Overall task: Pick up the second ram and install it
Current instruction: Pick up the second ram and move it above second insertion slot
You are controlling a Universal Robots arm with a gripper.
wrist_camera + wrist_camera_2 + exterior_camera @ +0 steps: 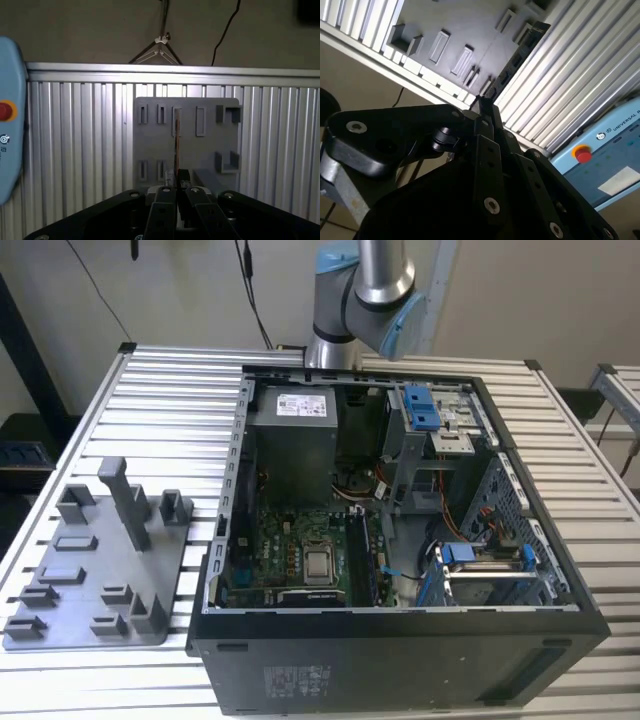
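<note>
1. The gripper (176, 175), black jointed metal links studded with bolt heads, sits nearest in both wrist views (481, 102). Its jaws are clenched on the ram (177, 140).
2. In the first wrist view the ram shows edge-on as a thin, straight, brownish line running out from the jaws. It looks to be held in the air over the tray (150, 145), clear of it.
3. I judge the ram to be light, stiff and fragile. Its two flat faces offer the only broad hold, best taken near mid-length so it does not tip. The bare board is likely smooth enough to slide in a loose pinch, and the contact edge is better left untouched.
4. The tray is flat matt grey plastic, cut with narrow rectangular slots and fitted with small box-like pockets.
5. Under it, the surface (75, 150) is bright ribbed aluminium in long parallel slats. A pale blue pendant (10, 125) with a red button shows beside it.
6. In the exterior view the tray (90, 570) lies at nine o'clock of the open case (400, 650), which is black sheet metal. A grey post (127, 502) stands upright on the tray. The arm (360, 290) rises at twelve o'clock of the case.
</note>
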